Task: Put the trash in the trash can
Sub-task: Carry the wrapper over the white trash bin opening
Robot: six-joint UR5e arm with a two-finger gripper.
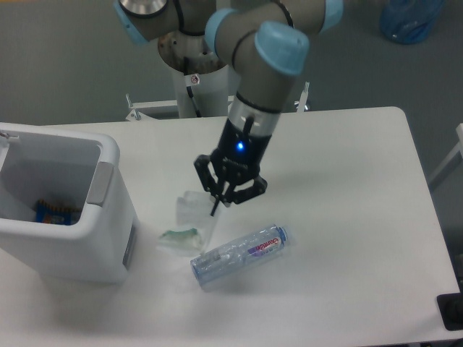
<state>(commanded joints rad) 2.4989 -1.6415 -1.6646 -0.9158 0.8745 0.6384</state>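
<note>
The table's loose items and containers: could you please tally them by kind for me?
Plastic bottles: 1, the water bottle lying on its side
Plastic scraps: 1, the clear plastic scrap at the gripper
Bins: 1, the white trash can
Wrappers: 1, the blue packet inside the bin
Total: 4

I see a white table (347,217), a blue bag (411,18) on the floor behind, and perhaps a snack wrapper (56,212) inside the bin.
</note>
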